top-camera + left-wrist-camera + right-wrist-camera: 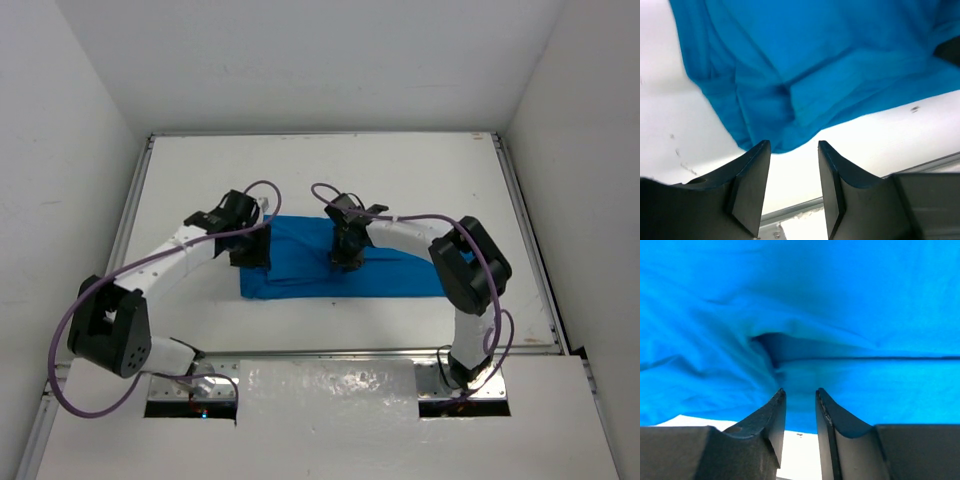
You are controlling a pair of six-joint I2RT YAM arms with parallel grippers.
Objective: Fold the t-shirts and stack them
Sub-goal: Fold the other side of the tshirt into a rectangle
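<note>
The bright blue t-shirt [300, 268] lies folded into a long band across the middle of the white table [330, 170]. My left gripper [250, 252] hangs over its left end. In the left wrist view the left gripper [794, 147] is open with nothing between its fingers, and a rounded corner of the t-shirt [805, 60] lies just past the tips. My right gripper [346, 258] is over the middle of the band. It [800, 392] stands open by a narrow gap above the near edge of the t-shirt [840, 300], beside a pucker and a straight fold line.
A metal rail [350, 352] runs along the table's near edge, with a white cover plate [330, 390] between the arm bases. White walls close in on the left, right and back. Purple cables loop from both arms.
</note>
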